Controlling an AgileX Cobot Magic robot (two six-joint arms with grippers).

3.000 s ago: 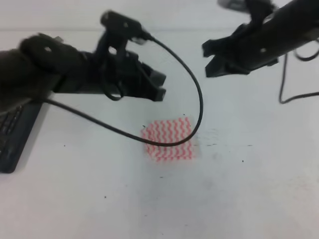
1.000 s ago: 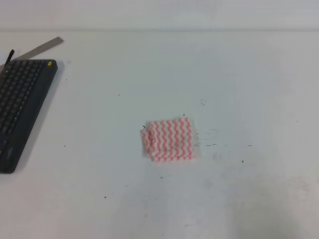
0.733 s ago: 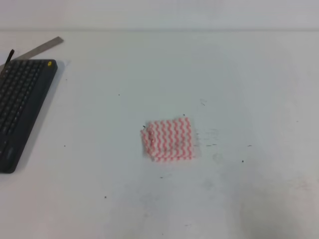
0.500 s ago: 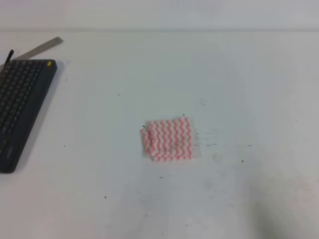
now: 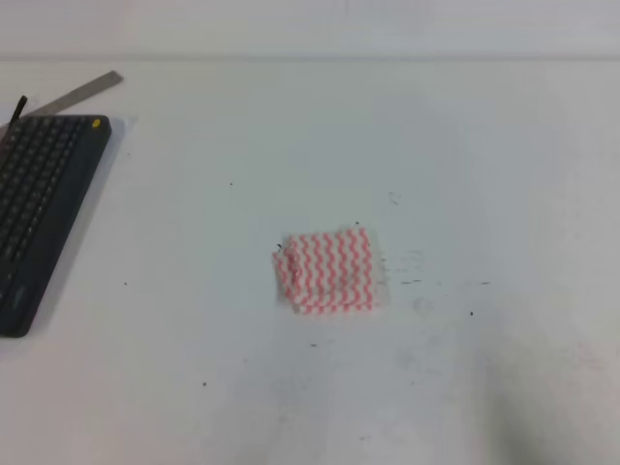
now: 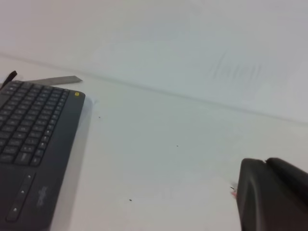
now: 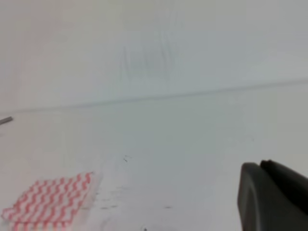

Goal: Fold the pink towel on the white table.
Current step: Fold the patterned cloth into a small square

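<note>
Pink towel (image 5: 327,271) lies folded small and flat on white table (image 5: 465,145), forward-left of right gripper (image 7: 274,197), well apart. Left gripper (image 6: 272,195) near keyboard (image 6: 33,139). Only one dark edge of each shows: opening, contents cannot be told. Arms clear of cloth, fold looks complete.

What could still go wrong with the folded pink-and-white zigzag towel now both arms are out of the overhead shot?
1. The pink-and-white zigzag cloth towel lies folded but uneven: its left edge looks bunched, so layers may spring open.
2. If another fold is tried, the bundle is small and thick; a pinch may grab only the top layer.
3. Only a dark part of each gripper shows in the wrist views, so their state can't be confirmed.
</note>
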